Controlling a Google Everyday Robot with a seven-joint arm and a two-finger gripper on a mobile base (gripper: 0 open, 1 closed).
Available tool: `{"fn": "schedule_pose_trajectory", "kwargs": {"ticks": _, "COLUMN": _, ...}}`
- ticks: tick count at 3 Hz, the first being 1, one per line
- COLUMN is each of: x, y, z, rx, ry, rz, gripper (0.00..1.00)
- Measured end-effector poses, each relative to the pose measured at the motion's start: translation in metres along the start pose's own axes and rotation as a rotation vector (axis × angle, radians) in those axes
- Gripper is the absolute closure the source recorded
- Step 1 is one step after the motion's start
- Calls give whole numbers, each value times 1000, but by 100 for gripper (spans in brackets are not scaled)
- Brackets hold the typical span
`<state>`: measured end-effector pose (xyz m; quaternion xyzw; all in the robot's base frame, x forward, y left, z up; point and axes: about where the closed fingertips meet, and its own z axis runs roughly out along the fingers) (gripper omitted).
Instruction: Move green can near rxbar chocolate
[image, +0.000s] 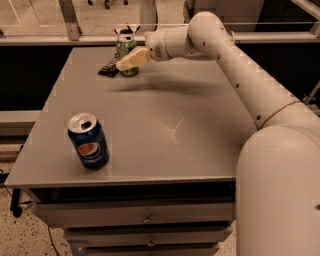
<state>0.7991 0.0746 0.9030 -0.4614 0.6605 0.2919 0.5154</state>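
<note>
At the table's far left corner, the green can (124, 48) stands upright, silver top showing. Rxbar (108, 67) lies flat just left of it, v. close; touching or not, can't tell. Gripper (131, 59) is right at the can, its pale end crossing in front of the can's lower half. It's open, not clamped on the can. Arm (225, 55) comes in from the right foreground, big white body bottom right, and stretches over the far right part of the table (170, 125) to that corner. Pepsi can (88, 141) stands upright near the front left edge, well apart from can + bar. Under the tabletop: drawers (145, 218) w/ small knobs.
</note>
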Motion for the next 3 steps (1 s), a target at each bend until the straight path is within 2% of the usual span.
{"fn": "schedule_pose_trajectory", "kwargs": {"ticks": 1, "x": 3, "y": -5, "z": -28, "rx": 57, "ry": -24, "rz": 7, "gripper": 0}}
{"fn": "schedule_pose_trajectory", "kwargs": {"ticks": 2, "x": 13, "y": -18, "z": -84, "rx": 160, "ry": -70, "rz": 19, "gripper": 0}}
{"fn": "schedule_pose_trajectory", "kwargs": {"ticks": 3, "x": 22, "y": -27, "z": -105, "rx": 194, "ry": -70, "rz": 29, "gripper": 0}}
